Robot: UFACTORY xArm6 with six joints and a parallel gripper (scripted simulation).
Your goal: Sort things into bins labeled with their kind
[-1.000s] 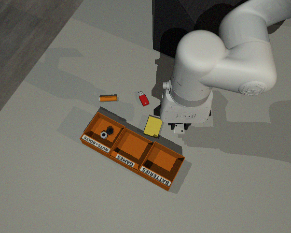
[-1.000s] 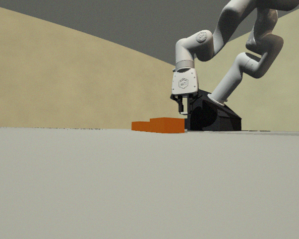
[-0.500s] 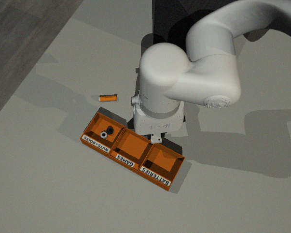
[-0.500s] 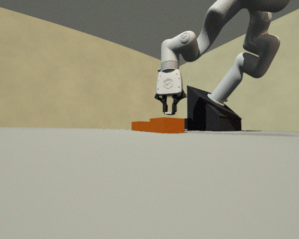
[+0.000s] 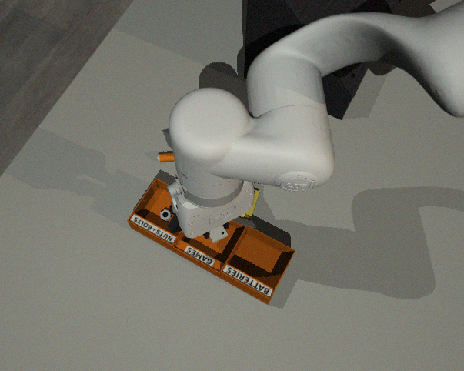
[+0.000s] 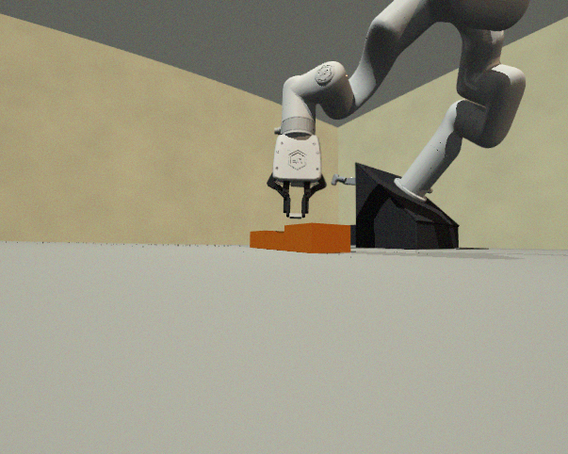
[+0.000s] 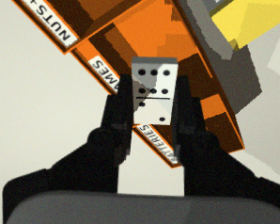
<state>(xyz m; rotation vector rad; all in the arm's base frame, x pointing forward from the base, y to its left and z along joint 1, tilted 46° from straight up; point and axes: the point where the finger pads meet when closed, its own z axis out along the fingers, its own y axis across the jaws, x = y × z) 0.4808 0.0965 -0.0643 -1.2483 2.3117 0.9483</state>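
Observation:
My gripper [image 7: 153, 92] [image 6: 296, 213] [image 5: 218, 235] is shut on a white domino [image 7: 153, 83] with black pips. It holds the domino flat, a little above the middle orange bin labelled GAMES [image 5: 200, 252] [image 7: 147, 31]. To one side of it is the bin labelled NUTS+BOLTS [image 5: 151, 228] [image 7: 49, 22] with a grey nut [image 5: 165, 215] inside. To the other side is the bin labelled BATTERIES [image 5: 248, 280] [image 7: 156, 139], which looks empty. An orange battery [image 5: 165, 156] lies on the table behind the bins, half hidden by the arm.
A yellow block [image 5: 255, 200] [image 7: 244, 22] lies just behind the bins, mostly hidden under the arm in the top view. The arm's dark base [image 6: 400, 219] stands behind the bins. In the exterior view the bins [image 6: 303, 237] show as one low orange row.

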